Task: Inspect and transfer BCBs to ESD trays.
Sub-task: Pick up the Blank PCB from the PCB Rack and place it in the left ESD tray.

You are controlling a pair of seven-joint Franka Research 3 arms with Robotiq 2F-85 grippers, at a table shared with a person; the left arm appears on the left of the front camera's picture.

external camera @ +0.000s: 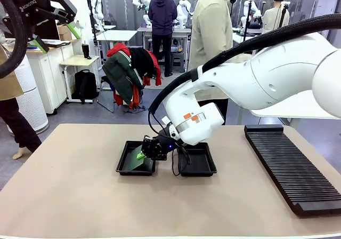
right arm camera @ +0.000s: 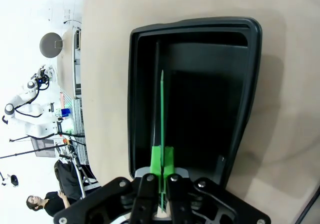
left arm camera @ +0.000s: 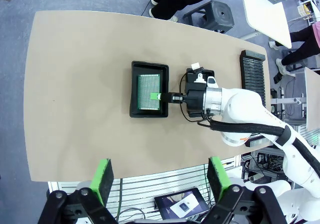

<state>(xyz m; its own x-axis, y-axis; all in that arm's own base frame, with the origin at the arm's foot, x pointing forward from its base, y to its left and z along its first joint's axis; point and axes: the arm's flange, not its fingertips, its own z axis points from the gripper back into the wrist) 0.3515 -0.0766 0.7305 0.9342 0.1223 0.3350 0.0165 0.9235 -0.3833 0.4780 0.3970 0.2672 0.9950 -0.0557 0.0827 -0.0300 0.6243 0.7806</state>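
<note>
Green BCB (left arm camera: 148, 92), tilted in the left ESD tray (left arm camera: 134, 84), clamped by my right gripper (right arm camera: 161, 160); I read ROBOTIQ on the left gripper (left arm camera: 159, 176), jaws wide apart.

Front view faces across the beige tabletop (external camera: 64, 196) toward a standing person (external camera: 213, 36). Left wrist view looks down from high above. Right wrist view sits close over the shallow black plastic tray (right arm camera: 140, 84) that all three share.

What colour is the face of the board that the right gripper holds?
The board is pale grey-green, finely gridded; left wrist view shows it best.
</note>
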